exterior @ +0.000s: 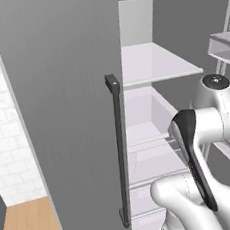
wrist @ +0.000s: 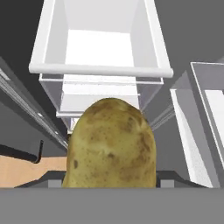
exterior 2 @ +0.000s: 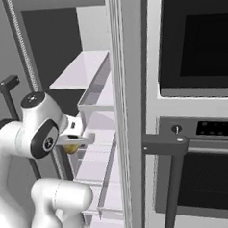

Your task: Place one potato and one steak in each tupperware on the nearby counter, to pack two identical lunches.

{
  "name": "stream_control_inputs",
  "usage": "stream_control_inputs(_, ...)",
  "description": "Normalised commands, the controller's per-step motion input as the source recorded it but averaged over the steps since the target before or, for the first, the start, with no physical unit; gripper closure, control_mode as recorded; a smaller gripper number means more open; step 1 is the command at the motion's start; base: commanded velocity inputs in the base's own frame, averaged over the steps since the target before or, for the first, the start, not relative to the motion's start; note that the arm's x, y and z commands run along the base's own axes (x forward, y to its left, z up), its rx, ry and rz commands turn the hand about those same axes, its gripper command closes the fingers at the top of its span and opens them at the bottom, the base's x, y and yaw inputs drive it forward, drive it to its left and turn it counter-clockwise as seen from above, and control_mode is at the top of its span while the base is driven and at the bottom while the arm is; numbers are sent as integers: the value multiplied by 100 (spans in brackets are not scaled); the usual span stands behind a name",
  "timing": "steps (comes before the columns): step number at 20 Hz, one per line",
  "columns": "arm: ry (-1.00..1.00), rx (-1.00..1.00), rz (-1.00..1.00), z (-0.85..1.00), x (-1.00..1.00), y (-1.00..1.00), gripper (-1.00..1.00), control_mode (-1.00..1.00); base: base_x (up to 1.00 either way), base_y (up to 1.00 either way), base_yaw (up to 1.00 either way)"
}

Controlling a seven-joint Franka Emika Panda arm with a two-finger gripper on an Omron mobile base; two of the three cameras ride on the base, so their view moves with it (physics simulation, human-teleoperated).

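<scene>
Gripping a potato (wrist: 110, 144) between closed-in jaws, long axis running out along the fingers, the gripper (exterior 2: 72, 147) hangs at the open fridge (exterior: 153, 73) shelves, with a strip of wooden floor (wrist: 26, 170) low beside it.

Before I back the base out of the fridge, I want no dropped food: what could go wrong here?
The potato fills the tool, which grips only its lower end, so a jolt might shake it loose. The tool sits among the fridge shelves, beside the open door, so a wide swing could clip either.
</scene>
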Motion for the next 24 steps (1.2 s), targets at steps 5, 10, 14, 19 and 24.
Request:
stream_control_inputs(5, 0, 0, 0, 0, 0, 0, 100, 100, -100, -2, -2)
stream_control_inputs(10, 0, 0, 0, 0, 0, 0, 100, 100, -100, 0, -5)
stream_control_inputs(14, 0, 0, 0, 0, 0, 0, 100, 100, -100, 0, -13)
stream_control_inputs(19, 0, 0, 0, 0, 0, 0, 100, 100, -99, -22, -33)
stream_control_inputs(24, 0, 0, 0, 0, 0, 0, 100, 100, -50, -70, -51)
